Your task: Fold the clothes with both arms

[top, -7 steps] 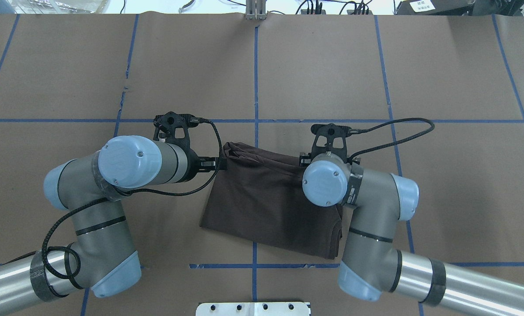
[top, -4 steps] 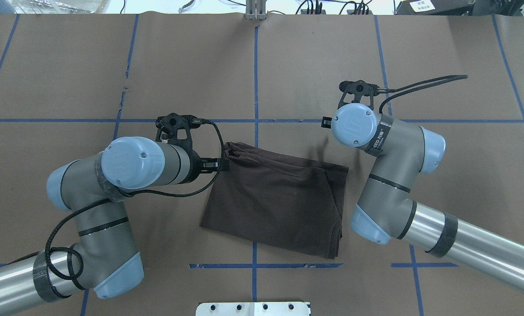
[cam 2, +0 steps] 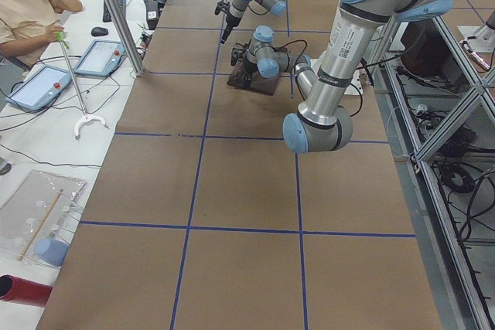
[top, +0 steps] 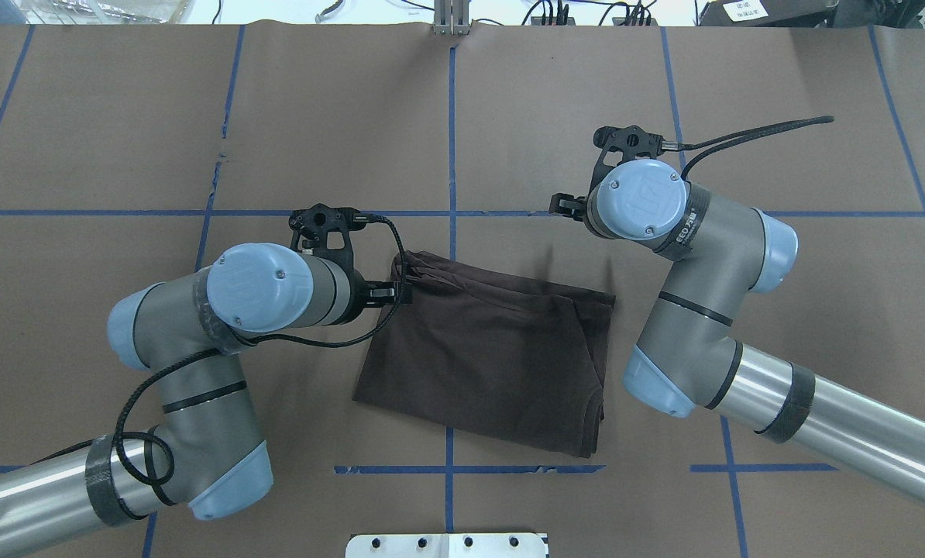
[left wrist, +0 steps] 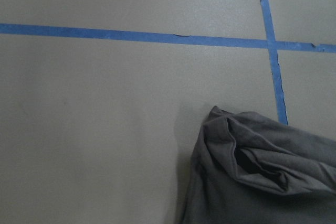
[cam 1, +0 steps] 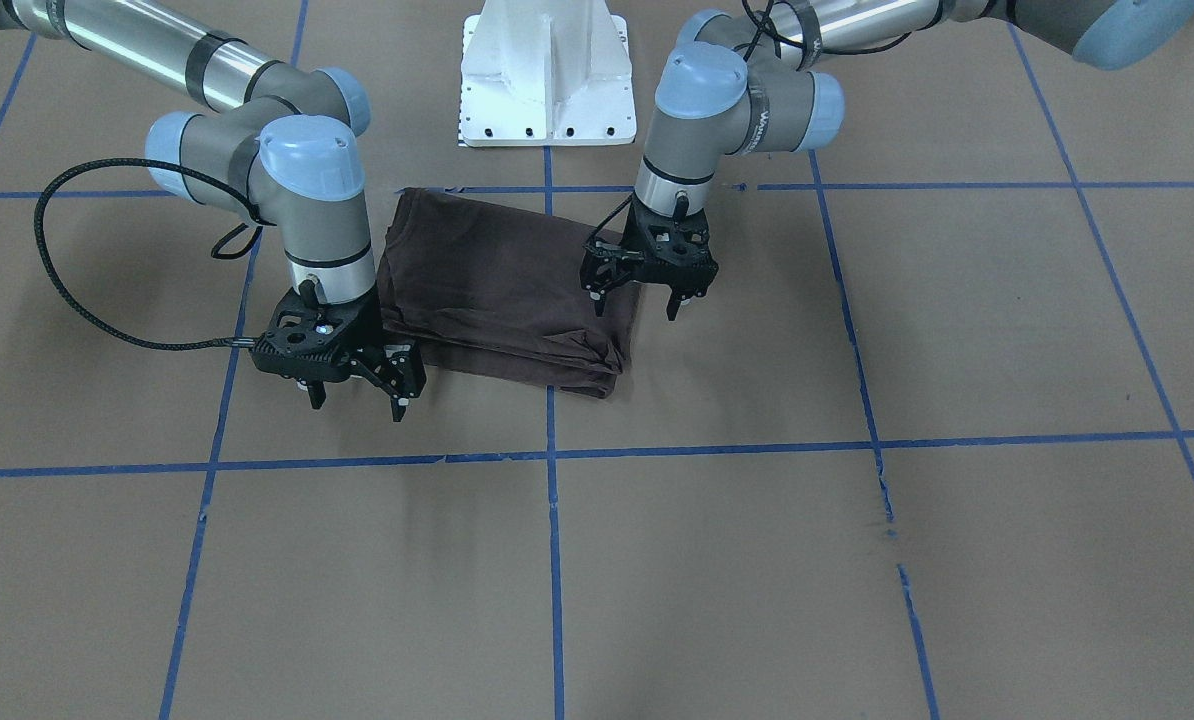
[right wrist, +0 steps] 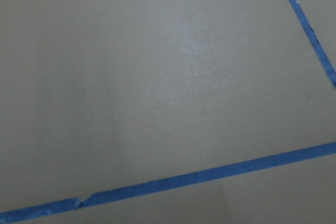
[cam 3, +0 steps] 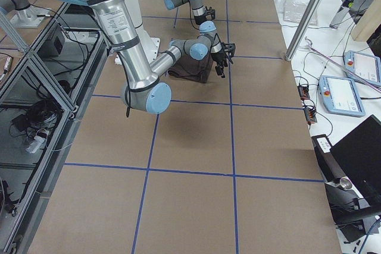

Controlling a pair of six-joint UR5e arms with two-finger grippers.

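The dark brown T-shirt (cam 1: 497, 290) lies folded into a rough rectangle on the brown table (top: 486, 356), and its bunched corner shows in the left wrist view (left wrist: 257, 182). My left gripper (cam 1: 635, 305) hovers open over the shirt's edge, one finger above the cloth and one beyond it, holding nothing. In the overhead view it sits at the shirt's far left corner (top: 393, 293). My right gripper (cam 1: 355, 400) is open and empty, just off the shirt's other far corner. The right wrist view shows only table and tape.
Blue tape lines (top: 451, 155) grid the brown paper table. The white pedestal base (cam 1: 545, 80) stands at the robot's edge. A seated person (cam 2: 31, 5) and tablets (cam 3: 342, 96) are at side tables beyond the far edge.
My right arm has left the shirt's far right corner, swinging away toward the far right. My left arm has shifted slightly right, its gripper staying at the shirt's far left corner.
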